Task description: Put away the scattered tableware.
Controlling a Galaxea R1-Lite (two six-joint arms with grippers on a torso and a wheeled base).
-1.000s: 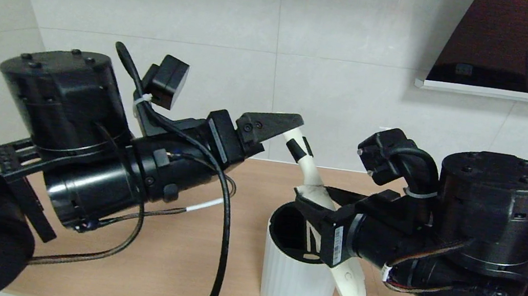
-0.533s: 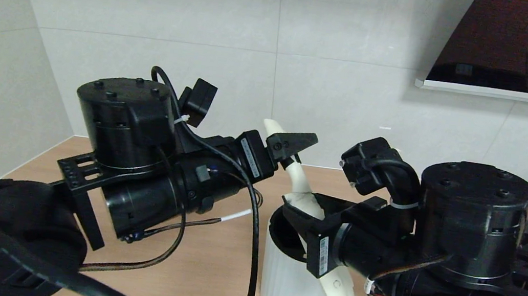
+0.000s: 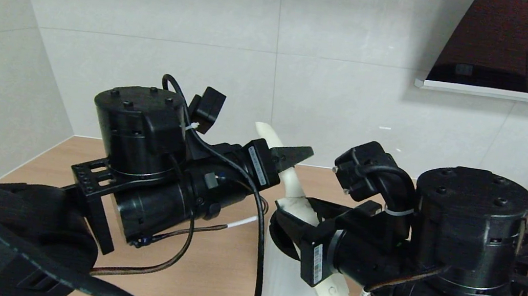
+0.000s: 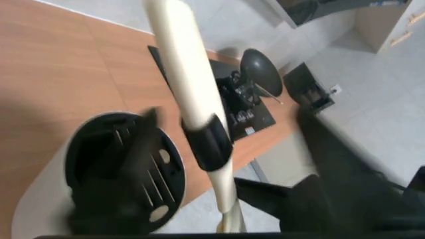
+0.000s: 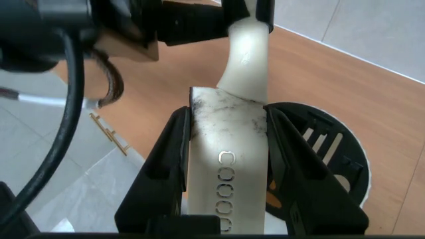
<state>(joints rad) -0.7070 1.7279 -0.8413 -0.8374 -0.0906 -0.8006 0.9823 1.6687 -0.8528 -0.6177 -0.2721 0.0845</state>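
Two arms meet over one white spatula (image 3: 295, 188) at frame ctr: the right gripper (image 3: 299, 210) is clamped on its broad neck, while the left gripper (image 3: 290, 164) sits at the handle, upper ctr. Grip or no grip there, can't tell. The tool slants, handle up-left, blade hanging low-right in front of the white ribbed holder (image 3: 285, 290), which stands bottom ctr on the wooden counter (image 3: 213, 290); the blade is not inside it. Risks, by judgement: let go now and the blade likely drops outside the holder; arms pulling against each other could twist the spatula out of the clamp; the right gripper, close to the rim, could tip the holder.
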